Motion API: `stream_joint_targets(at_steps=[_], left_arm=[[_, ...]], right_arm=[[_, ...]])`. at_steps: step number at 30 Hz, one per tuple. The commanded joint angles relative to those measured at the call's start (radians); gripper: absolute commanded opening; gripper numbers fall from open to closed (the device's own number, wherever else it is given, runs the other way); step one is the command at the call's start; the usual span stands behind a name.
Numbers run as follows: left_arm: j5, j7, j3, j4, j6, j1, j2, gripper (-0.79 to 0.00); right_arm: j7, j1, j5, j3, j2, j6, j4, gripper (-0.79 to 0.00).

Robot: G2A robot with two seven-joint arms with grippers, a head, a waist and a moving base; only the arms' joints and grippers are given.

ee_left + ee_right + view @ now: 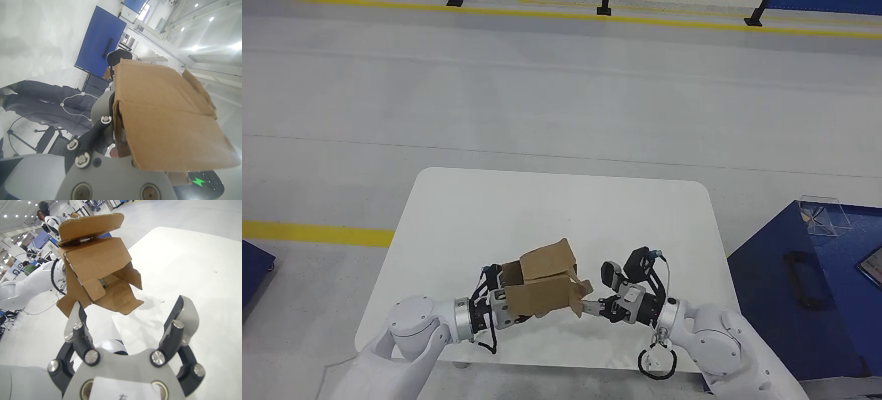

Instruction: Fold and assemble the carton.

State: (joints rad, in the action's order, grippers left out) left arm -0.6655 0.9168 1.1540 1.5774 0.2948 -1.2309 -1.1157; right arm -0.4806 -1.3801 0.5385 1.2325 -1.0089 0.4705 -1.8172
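Right wrist view looks along the right claw (pixel 130 306), which is released: its two fingers (pixel 175 311) stand wide apart with nothing between them. One fingertip sits right at the lower corner of a side flap (pixel 72 294); whether it touches cannot be told.

Just beyond hangs the carton (pixel 98 262), held in the air over the near edge of the white table (pixel 189 256). Its open end faces this claw. The top flap (pixel 90 226) is raised, the bottom flap (pixel 121 302) hangs out and down, and a tabbed flap (pixel 94 289) is turned partly inward.

Farther on, the left claw (pixel 504 298) is clenched on the far end of the carton, with one finger (pixel 103 282) showing inside the box.

From above, the carton (pixel 547 280) lies between the two claws, its long axis running roughly from one to the other, with the flapped mouth towards the right claw (pixel 592 300).

The body appears already opened into a tube, so the step in hand is probably closing the end flaps. The next move likely calls for the right claw to press the side flaps inward, then the top and bottom ones, while the left claw holds the box steady against the push.
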Motion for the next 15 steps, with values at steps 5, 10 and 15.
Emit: stream_joint_targets(at_steps=[5,10,15], left_arm=[[0.012,0.011,0.003,0.009,-0.020,-0.007,0.003,-0.785],[0.036,0.024,-0.010,0.024,-0.030,-0.014,0.005,-0.785],[0.072,0.036,-0.035,0.036,-0.035,-0.012,0.005,-0.785]], right_arm=[[-0.026,0.008,-0.022,0.059,0.007,-0.019,0.040,0.000],[-0.011,0.012,-0.079,0.102,0.009,-0.019,0.036,0.000],[-0.032,0.017,-0.093,0.091,0.008,0.000,0.009,0.000]])
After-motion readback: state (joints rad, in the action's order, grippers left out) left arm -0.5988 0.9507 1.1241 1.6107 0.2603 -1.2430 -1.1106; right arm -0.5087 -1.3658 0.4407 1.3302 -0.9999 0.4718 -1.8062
